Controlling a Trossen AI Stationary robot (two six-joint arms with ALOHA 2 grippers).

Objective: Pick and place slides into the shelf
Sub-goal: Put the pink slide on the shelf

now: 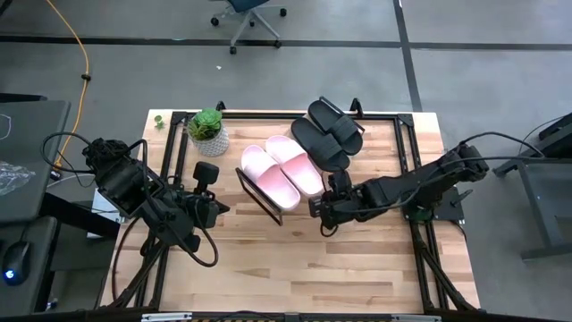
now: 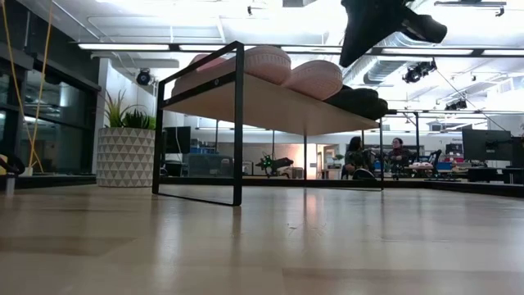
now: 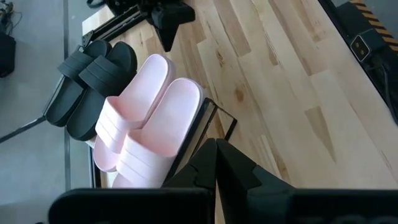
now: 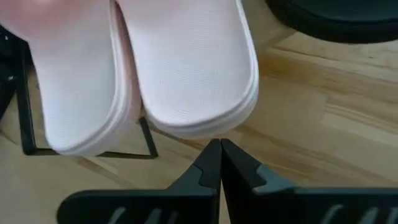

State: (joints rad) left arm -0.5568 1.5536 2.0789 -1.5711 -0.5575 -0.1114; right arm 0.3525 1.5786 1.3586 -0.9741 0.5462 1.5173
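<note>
Butcher-block table (image 1: 268,259) carried the shelf (image 1: 259,192); all four slides (image 1: 281,172) lay on it, just ahead of the clenched, empty right gripper (image 1: 323,213).

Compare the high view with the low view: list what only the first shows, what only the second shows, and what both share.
Only the high view: the shut left gripper, held over the table in front of the shelf; a small dumbbell; an office chair on the floor.
Only the low view: people seated at desks in the room behind, and ceiling lights.
Both: the shelf holding the pink slides and black slides, the potted plant, and the right gripper.
</note>
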